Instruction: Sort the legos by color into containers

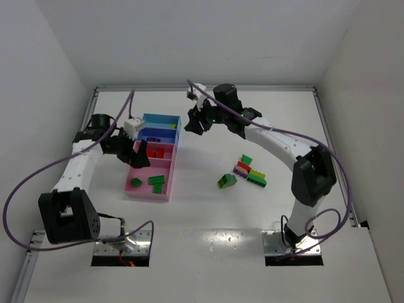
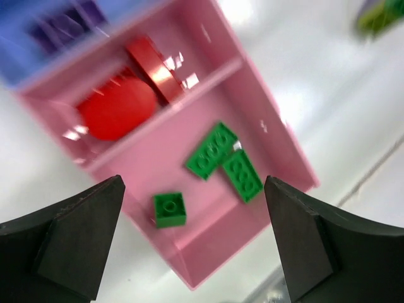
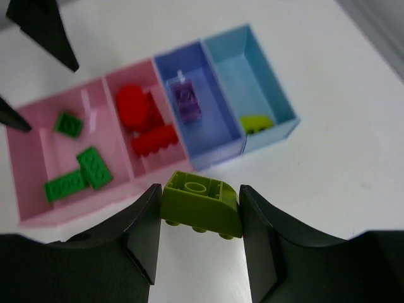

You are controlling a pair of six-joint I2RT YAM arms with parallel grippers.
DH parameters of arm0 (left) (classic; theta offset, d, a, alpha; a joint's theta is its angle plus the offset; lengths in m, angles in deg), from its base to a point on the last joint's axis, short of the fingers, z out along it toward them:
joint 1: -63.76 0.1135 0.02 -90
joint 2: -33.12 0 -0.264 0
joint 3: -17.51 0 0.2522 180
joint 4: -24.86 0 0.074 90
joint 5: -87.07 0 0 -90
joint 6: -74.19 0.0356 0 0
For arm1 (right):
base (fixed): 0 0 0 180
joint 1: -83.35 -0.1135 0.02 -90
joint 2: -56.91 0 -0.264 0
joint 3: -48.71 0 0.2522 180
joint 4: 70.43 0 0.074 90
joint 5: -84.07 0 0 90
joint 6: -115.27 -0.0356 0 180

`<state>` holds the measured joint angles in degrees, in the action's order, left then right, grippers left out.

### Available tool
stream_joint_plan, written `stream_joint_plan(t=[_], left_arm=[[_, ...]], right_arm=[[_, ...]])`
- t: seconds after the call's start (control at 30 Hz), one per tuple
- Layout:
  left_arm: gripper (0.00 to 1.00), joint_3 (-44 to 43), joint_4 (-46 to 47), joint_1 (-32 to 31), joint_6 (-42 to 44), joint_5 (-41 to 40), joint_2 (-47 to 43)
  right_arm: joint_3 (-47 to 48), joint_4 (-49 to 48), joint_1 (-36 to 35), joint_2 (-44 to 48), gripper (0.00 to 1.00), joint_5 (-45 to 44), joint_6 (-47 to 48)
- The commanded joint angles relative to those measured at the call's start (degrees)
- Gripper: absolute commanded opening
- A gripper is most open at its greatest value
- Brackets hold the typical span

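The containers [image 1: 144, 191] stand left of centre, pink compartments near, blue ones far. In the right wrist view the near pink compartment [image 3: 31, 158] holds three green legos [image 3: 95, 167], its neighbour red legos [image 3: 151, 139], the blue one a purple lego [image 3: 187, 104], and the light blue one a lime lego [image 3: 254, 123]. My right gripper [image 3: 199, 203] is shut on a lime lego [image 3: 201, 208] and holds it above the table beside the blue compartments. My left gripper [image 2: 196, 240] is open and empty above the green legos [image 2: 242, 175]. Loose legos [image 1: 247, 169] lie right of centre.
A single green lego [image 1: 227, 181] lies a little apart from the loose cluster. White walls close in the table on the left, far and right sides. Purple cables loop from both arms.
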<state>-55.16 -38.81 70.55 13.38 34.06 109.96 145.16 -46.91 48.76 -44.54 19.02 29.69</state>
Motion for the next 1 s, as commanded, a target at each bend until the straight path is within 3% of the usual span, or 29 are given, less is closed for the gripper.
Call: stream_joint_plan(t=[0.0, 0.07, 0.1, 0.3, 0.37, 0.53, 0.67, 0.8, 0.97], left_arm=[[1.00, -1.37, 9.81, 3.40, -10.08, 7.21, -7.29], [1.00, -1.38, 16.58, 5.60, -22.90, 6.08, -9.15], [1.00, -1.38, 17.47, 7.17, -25.21, 8.25, -9.16], [1.00, 0.11, 24.93, 16.76, -25.94, 31.37, -12.32], [1.00, 0.91, 27.93, 17.38, -30.30, 29.99, -12.94], [1.00, 0.91, 27.06, 18.09, -30.33, 34.37, -12.33], [1.00, 0.12, 27.06, 18.09, -37.18, 30.77, -10.67], [1.00, -1.29, 25.74, 18.09, -35.61, 24.81, -10.13], [1.00, -1.82, 24.95, 18.09, -31.22, 27.08, -9.60]], right_arm=[[8.96, -7.03, -0.38, -5.84, 0.19, 0.81, -7.05], [14.40, -7.73, -0.39, -9.19, 0.19, 0.80, -8.55], [16.08, -8.61, -0.91, -10.86, 0.19, 0.80, -10.12], [26.89, -11.52, -0.92, -23.43, 0.19, -2.19, -16.55], [31.37, -11.52, -0.92, -26.50, 0.19, -2.19, -17.78], [40.08, -12.92, -0.92, -36.53, 0.19, -2.71, -19.63], [45.35, -12.31, -0.92, -41.79, 0.19, -4.03, -20.16], [46.59, -12.31, -0.92, -43.13, 0.22, -5.09, -19.54], [45.37, -10.73, -0.92, -43.66, 0.29, -4.38, -19.54]])
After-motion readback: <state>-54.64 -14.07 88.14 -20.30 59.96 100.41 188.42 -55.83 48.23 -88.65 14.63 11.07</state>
